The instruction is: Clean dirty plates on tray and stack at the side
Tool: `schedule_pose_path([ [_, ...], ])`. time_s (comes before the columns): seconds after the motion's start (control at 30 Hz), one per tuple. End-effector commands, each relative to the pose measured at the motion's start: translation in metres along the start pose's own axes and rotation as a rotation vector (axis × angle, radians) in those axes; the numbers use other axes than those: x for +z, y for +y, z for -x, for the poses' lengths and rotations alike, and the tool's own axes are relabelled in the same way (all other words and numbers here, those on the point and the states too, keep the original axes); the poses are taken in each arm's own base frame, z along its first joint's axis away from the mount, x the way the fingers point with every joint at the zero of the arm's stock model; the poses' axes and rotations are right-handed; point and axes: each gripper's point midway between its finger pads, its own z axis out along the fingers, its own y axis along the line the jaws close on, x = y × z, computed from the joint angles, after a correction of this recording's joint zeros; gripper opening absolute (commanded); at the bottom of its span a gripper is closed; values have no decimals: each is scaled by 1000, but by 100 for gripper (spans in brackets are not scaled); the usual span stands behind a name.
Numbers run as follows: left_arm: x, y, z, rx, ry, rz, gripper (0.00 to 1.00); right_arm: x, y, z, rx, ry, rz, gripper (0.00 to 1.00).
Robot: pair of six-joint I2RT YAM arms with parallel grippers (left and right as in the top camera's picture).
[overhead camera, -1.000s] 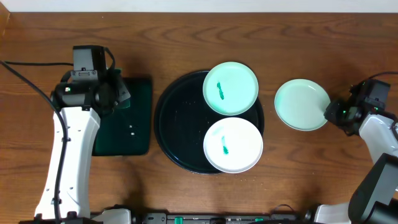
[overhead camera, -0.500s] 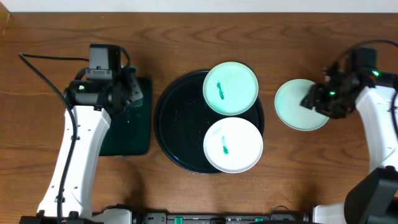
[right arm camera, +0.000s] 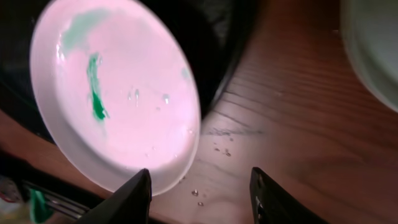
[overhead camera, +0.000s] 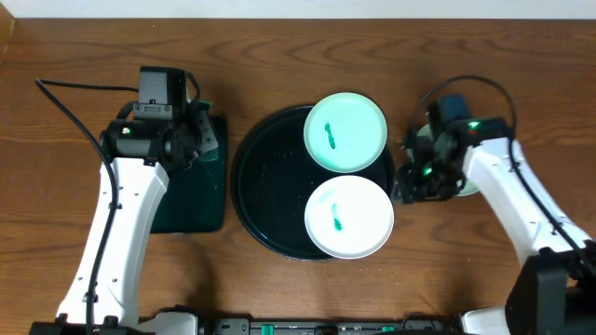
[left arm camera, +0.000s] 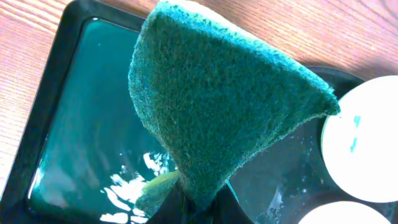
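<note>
The black tray holds two white plates with green smears, a far plate and a near plate that overhangs the tray's right rim. A third, clean plate lies on the wood to the right, mostly hidden under my right arm. My right gripper is open and empty, low over the wood just right of the near plate; its fingers straddle that plate's edge and wet wood. My left gripper is shut on a green sponge above the dark-green tray.
The dark-green rectangular tray with shiny water in it sits left of the black tray. Water drops lie on the wood by the near plate. The clean plate's edge shows in the right wrist view.
My right arm has swung left, from over the clean plate to the gap beside the black tray and near plate. My left gripper with the sponge has barely shifted.
</note>
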Motion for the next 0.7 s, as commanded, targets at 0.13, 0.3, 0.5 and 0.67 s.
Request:
schedule_pose_path([
  [0.13,-4,-3,5,18,-13,-9,7,41,6,-11,-47,5,3,41],
  [0.3,-4,-3,4,18,-11,-8,7,58,3,-11,-34,-24,1,32],
  [0.5,1,-1,-1,18,7,-1,7,73,13,-15,-33,-26,10,16],
  [0.67,1,-1,-1,18,6,-1,7,66,38,-5,-61,-50,47,1],
])
